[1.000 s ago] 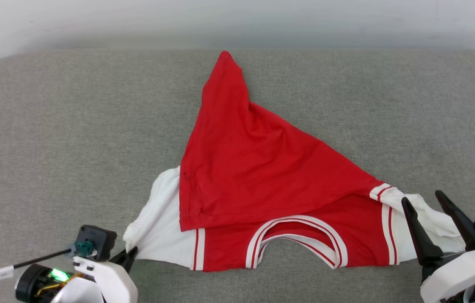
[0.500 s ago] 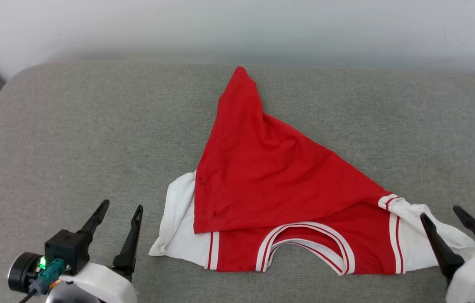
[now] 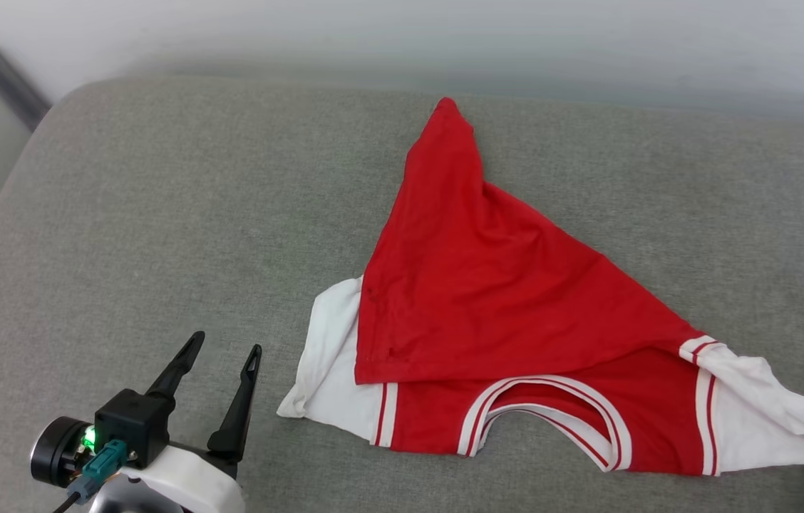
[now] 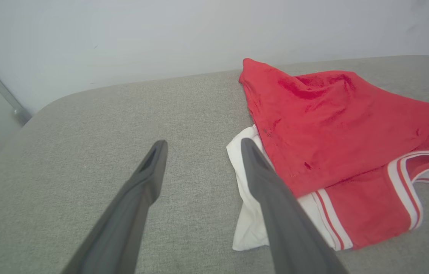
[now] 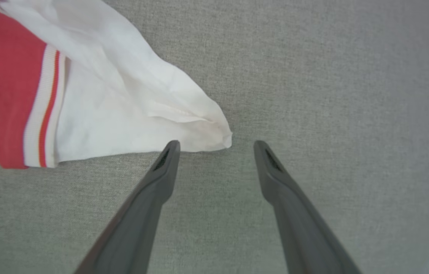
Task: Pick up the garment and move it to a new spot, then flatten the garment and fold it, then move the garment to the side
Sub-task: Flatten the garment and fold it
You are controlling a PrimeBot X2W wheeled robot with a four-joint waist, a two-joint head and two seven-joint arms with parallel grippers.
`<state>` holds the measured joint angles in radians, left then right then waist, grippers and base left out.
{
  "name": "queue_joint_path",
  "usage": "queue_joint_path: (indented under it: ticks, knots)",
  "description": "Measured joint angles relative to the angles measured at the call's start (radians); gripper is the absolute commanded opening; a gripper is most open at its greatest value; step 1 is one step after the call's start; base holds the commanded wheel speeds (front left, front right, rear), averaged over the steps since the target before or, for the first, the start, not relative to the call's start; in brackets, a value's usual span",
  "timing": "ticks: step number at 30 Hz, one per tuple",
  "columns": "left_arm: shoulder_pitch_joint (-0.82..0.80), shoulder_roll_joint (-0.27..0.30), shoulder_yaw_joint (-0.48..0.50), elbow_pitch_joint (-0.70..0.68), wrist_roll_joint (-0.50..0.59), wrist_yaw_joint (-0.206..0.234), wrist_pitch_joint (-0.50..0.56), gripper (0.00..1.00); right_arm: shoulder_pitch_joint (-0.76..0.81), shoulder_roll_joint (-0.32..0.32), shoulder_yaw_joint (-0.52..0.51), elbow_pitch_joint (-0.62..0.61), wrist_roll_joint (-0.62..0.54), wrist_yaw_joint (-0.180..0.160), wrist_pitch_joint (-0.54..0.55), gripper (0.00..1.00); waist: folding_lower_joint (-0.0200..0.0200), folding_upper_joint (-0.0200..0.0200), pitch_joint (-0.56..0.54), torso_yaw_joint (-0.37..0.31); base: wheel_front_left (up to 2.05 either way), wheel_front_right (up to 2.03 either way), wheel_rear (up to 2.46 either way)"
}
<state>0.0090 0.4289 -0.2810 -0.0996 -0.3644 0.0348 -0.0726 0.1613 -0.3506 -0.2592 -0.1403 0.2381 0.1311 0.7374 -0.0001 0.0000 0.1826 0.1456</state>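
One broad worktop (image 3: pixel 160 214) covered in grey fabric carries everything, and the garment (image 3: pixel 502 299) lies on its right half, neckline toward the near edge and a red peak pointing at the far edge. It is not flat: a large red panel (image 3: pixel 487 285) is doubled over the chest into a rough triangle, so the lower hem is out of sight. The cloth looks like a thin, light knit, limp rather than stiff, and it would likely sag and drag against the grippy upholstery instead of sliding, so a lift at one point would probably bunch it. The left sleeve (image 3: pixel 327 356) and the right sleeve (image 3: pixel 765 420), both white, spread out toward the worktop's side edges and offer loose, single-layer corners that are easy to pinch. The striped neckline (image 3: pixel 552 406) is thicker and would probably hold its shape better, though it sits mid-garment. The left tool (image 3: pixel 227 342) has its fingers spread and empty, close beside the left sleeve toward the left edge. The right tool (image 5: pixel 217 144) is likewise wide apart with nothing between its fingers, the tips just short of the right sleeve's crumpled end.
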Motion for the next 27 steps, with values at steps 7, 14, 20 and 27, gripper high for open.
queue_joint_path:
  ticks: [7, 14, 20, 27]
  knots:
    - [-0.01, 0.02, -0.016, -0.015, -0.009, -0.017, 0.051, 1.0, -0.04, 0.047, -0.067, 0.077, -0.006, 0.0, 0.011, 1.0, 0.0, 0.0, 0.035, 0.034, 0.0, 0.0, 0.0]
    - [-0.011, 0.059, -0.034, -0.05, -0.057, -0.042, 0.199, 1.0, -0.062, 0.059, -0.046, 0.11, 0.01, 0.0, -0.012, 0.0, 0.0, 0.0, 0.071, 0.046, 0.0, 0.0, 0.0]
    - [-0.033, 0.105, -0.055, -0.1, -0.139, -0.079, 0.396, 1.0, -0.073, 0.064, -0.037, 0.087, 0.008, 0.0, -0.024, 0.0, 0.0, 0.0, 0.087, 0.024, 0.0, 0.0, 0.0]
    - [-0.103, 0.115, -0.102, -0.117, -0.183, -0.098, 0.549, 1.0, -0.087, 0.08, -0.015, 0.032, 0.007, 0.0, -0.023, 0.0, 0.0001, 0.0, 0.121, -0.023, 0.0, 0.0, 0.0]
